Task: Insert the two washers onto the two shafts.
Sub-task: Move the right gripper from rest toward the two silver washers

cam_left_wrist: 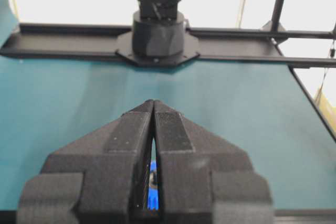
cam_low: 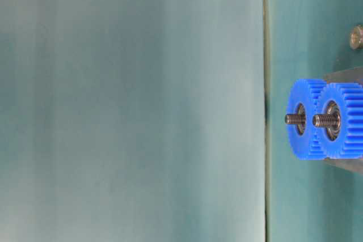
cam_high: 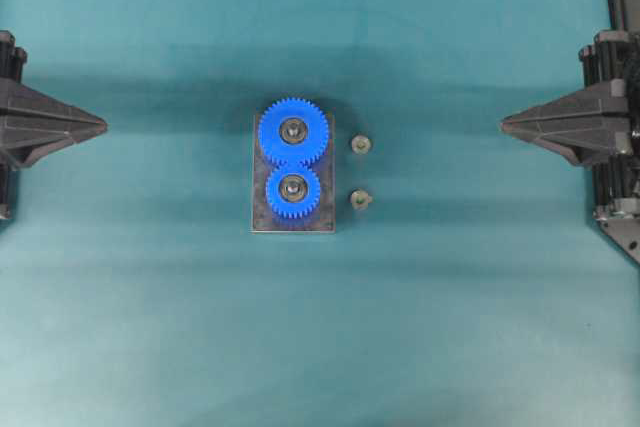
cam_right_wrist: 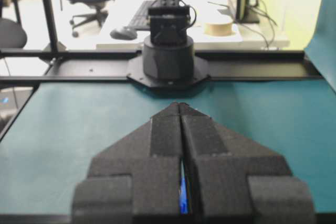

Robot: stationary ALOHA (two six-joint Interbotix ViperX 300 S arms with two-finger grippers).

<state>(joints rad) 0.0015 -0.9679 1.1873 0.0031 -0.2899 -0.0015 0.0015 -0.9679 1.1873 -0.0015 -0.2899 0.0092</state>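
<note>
Nothing of the task looks done yet. Both arms sit parked at opposite edges of the teal table (cam_high: 150,347), well apart from the work. The left gripper (cam_high: 100,126) is clenched on nothing, fingertips meeting, and the right gripper (cam_high: 506,124) is likewise pressed shut and empty. In the middle of the table a dark base plate (cam_high: 258,217) carries two meshed blue gears (cam_high: 293,159), each with a threaded shaft (cam_low: 323,120) standing bare through its centre. Two small metal washers (cam_high: 360,172) lie loose on the cloth just beside the plate's right edge, untouched. Left to do, I judge: reaching, picking one washer, aligning and dropping it over a shaft.
</note>
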